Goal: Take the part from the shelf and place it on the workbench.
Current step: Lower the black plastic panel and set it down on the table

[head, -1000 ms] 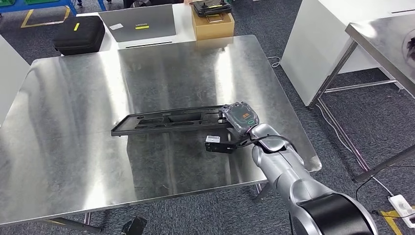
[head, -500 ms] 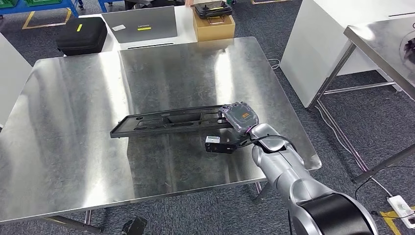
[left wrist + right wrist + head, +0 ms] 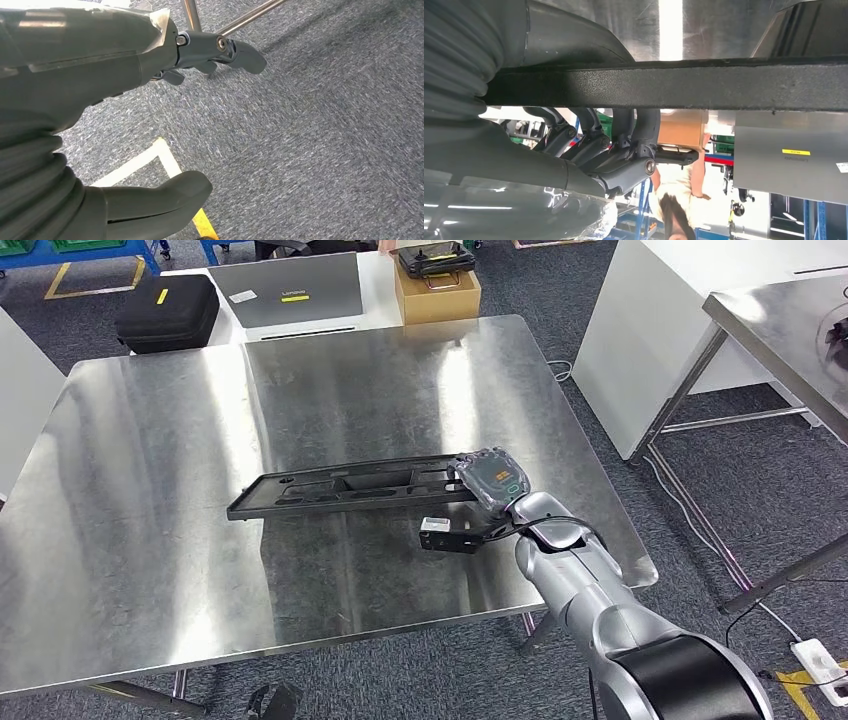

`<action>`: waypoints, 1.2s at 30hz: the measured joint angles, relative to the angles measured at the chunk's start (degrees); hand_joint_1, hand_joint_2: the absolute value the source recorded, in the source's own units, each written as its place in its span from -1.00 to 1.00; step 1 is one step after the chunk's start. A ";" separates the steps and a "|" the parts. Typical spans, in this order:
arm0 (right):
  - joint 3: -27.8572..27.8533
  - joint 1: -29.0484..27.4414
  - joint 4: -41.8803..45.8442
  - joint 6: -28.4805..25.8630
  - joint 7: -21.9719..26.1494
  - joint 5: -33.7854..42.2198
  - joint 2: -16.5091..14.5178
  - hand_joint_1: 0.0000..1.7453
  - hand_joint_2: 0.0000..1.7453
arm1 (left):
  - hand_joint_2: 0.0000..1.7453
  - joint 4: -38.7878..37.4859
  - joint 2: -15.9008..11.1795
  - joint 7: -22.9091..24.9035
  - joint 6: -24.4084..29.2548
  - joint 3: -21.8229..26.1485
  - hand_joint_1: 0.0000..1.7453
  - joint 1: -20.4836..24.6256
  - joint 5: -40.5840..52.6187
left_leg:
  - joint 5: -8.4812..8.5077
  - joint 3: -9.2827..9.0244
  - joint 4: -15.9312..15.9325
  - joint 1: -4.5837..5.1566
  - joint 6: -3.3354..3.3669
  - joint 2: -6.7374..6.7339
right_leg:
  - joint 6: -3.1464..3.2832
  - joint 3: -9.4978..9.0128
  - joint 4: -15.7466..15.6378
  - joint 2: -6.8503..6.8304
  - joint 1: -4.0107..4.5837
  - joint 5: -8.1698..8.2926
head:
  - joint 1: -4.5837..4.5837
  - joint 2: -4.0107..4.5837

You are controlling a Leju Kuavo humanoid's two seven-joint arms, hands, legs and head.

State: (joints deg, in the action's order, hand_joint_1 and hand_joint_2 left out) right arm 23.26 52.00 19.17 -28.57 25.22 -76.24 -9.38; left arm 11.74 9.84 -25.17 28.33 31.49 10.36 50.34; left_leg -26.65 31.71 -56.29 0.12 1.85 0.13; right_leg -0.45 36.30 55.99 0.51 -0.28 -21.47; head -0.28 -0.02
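Note:
A long flat black part (image 3: 345, 487) with cut-outs lies across the middle of the steel workbench (image 3: 150, 490), lengthwise left to right. My right hand (image 3: 490, 480) grips its right end; the arm comes in from the lower right. In the right wrist view the part's black edge (image 3: 704, 82) runs across the picture with my fingers (image 3: 624, 150) curled around it. The left wrist view has my left hand (image 3: 150, 125) hanging over grey carpet, thumb and fingers apart with nothing between them.
At the workbench's far edge stand a black case (image 3: 165, 310), an open laptop (image 3: 285, 288) and a cardboard box (image 3: 437, 290). A white cabinet (image 3: 680, 330) and a second steel table (image 3: 780, 320) stand to the right. A person stands beyond the bench in the right wrist view.
The camera shifted slightly a second ago. The part and my right hand have stayed almost where they were on the bench.

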 joint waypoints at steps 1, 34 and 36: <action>0.00 0.01 0.00 -0.05 -0.02 0.01 0.00 -1.00 1.00 | 1.00 0.00 0.00 -0.13 -0.54 0.01 -1.00 0.00 -0.34 | 0.00 0.00 0.00 0.00 0.00 0.00 | 0.00 0.00 0.00 0.00 0.00 0.00 | -0.01 0.00; -1.72 5.45 0.12 16.50 1.40 7.20 0.72 -1.00 1.00 | -1.00 0.00 -0.13 0.92 -1.92 3.04 -1.00 -0.74 -3.43 | 0.01 -0.07 0.00 0.02 0.00 0.01 | 0.00 -0.10 0.01 0.00 -0.05 0.00 | 0.01 0.00; -1.75 5.99 0.19 18.94 1.70 7.88 0.40 -1.00 1.00 | -1.00 0.00 -0.15 0.76 -1.92 3.40 -1.00 -0.84 -3.64 | 0.01 -0.07 0.00 0.01 0.00 0.00 | 0.00 -0.11 0.01 0.00 -0.05 0.00 | 0.01 0.00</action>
State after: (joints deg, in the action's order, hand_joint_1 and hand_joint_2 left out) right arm 21.50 57.99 19.35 -9.62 26.93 -68.36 -8.97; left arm 11.74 9.69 -24.41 26.40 34.88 9.53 46.70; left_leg -26.65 31.64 -56.29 0.13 1.85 0.12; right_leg -0.45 36.19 56.00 0.52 -0.32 -21.47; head -0.28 -0.02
